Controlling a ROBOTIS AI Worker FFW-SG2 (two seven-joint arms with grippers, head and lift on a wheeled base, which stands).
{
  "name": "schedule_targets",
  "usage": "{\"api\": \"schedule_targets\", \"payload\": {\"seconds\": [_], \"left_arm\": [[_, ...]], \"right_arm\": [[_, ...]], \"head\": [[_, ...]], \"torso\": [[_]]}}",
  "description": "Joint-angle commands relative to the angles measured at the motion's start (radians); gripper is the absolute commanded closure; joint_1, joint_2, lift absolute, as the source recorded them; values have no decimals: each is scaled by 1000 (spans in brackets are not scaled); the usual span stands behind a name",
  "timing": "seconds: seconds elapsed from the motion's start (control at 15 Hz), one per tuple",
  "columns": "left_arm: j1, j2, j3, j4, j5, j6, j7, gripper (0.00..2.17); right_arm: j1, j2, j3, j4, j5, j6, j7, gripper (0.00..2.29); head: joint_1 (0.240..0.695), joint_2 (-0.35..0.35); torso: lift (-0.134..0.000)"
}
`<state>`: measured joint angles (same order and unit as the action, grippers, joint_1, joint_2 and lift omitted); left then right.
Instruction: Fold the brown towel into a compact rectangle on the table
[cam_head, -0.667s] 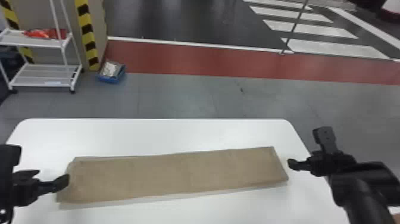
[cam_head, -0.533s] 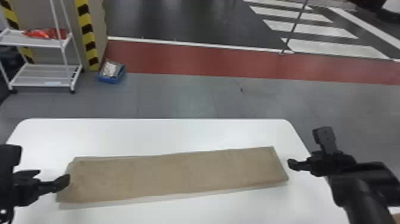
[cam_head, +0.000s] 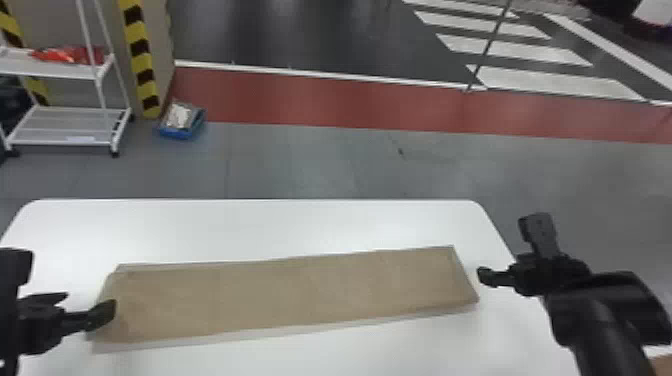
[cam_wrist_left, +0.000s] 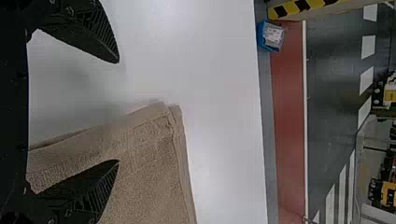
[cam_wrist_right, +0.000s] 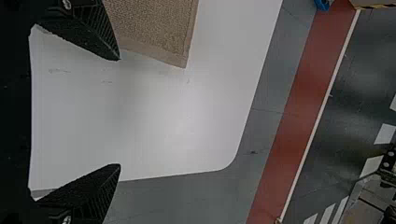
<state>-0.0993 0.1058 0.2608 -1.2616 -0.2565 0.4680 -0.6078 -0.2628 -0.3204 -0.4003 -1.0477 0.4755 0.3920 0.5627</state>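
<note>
Head view: towel lies flat in a long strip on table. Left gripper at its left end, right gripper near right end; both spread wide, holding nothing.

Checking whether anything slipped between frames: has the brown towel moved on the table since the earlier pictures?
No. In the head view, the brown towel lies as before against the white table, judged by its rounded far right corner.

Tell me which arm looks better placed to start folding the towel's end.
Probably the left: its open gripper spans the brown towel's left edge, one finger over the cloth. The right gripper, also open, hangs mostly past the other end.
</note>
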Motion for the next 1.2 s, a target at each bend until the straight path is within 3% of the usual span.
{"api": "schedule_targets", "payload": {"seconds": [0.0,0.47,0.67,0.73,0.93,1.13], "left_arm": [[10,-2,0,-15,2,25,-10,144],[21,-3,-43,-28,-4,28,-52,333],[-10,0,-55,22,-38,28,-84,360],[-16,0,-61,33,-49,28,-121,684],[-14,0,-57,27,-49,47,-136,2064],[30,-2,5,-84,-44,90,-179,2142]], "right_arm": [[1,-2,-2,0,0,3,0,60],[2,-3,0,0,0,0,0,60],[7,-5,-6,0,0,0,0,60],[7,-6,-8,3,0,-3,0,60],[5,-6,-8,6,-1,-9,-1,60],[5,-8,-8,20,-1,-28,-6,60]], "head": [[695,-229],[695,-249],[695,-265],[695,-269],[695,-288],[695,-286]], "torso": [[0],[0],[0],[0],[0],[0]]}}
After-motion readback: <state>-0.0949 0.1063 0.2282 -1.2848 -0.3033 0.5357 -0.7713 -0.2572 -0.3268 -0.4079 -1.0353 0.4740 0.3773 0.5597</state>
